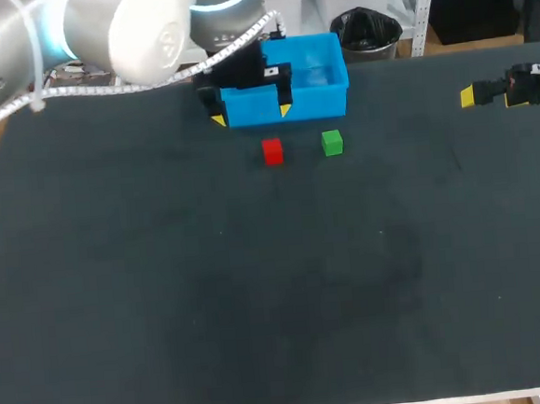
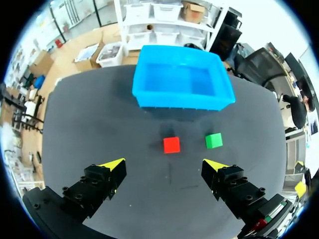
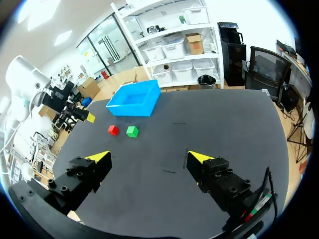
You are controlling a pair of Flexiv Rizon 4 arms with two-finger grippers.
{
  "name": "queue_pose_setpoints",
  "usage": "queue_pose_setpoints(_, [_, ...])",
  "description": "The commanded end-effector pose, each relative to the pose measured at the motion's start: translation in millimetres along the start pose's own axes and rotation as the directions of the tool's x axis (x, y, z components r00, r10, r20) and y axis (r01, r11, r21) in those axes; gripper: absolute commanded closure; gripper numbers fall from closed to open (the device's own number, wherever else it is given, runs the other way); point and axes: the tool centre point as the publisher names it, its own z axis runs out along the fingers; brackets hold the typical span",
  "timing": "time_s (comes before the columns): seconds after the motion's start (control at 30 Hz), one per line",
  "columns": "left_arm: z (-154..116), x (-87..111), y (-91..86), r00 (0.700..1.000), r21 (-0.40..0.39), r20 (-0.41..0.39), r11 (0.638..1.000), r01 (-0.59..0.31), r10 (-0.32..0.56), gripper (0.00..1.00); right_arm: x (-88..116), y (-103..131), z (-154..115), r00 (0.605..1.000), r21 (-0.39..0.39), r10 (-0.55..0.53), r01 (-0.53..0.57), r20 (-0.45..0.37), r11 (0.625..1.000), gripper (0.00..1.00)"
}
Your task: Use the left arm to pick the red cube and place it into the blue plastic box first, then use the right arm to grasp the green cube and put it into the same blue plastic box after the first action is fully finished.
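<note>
Red cube seen just in front of box, green cube close beside it. Left gripper held near box front, fingers spread wide. Right gripper held well right of box, fingers likewise apart.

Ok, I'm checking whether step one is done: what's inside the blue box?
The blue box shows only bare floor in the left wrist view; its near wall hides a strip. The red cube and green cube sit on the table before it.

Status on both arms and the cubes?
Left gripper open, right gripper open. Red cube, green cube on table, outside blue box. Nothing blocks red cube.
</note>
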Motion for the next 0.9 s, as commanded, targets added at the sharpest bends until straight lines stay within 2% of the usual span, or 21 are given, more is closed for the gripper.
queue_pose_setpoints(0.03, [9.6, -9.4, -8.4, 0.999, -0.027, -0.030, 1.000, 0.010, -0.011, 0.00, 0.0, 0.0, 0.0, 1.000, 0.000, 0.000, 0.000, 0.000, 1.000, 0.00])
queue_pose_setpoints(0.9, [60.5, -0.6, -0.1, 0.997, -0.051, -0.045, 0.997, 0.055, -0.057, 0.00, 0.0, 0.0, 0.0, 1.000, 0.000, 0.000, 0.000, 0.000, 1.000, 0.00])
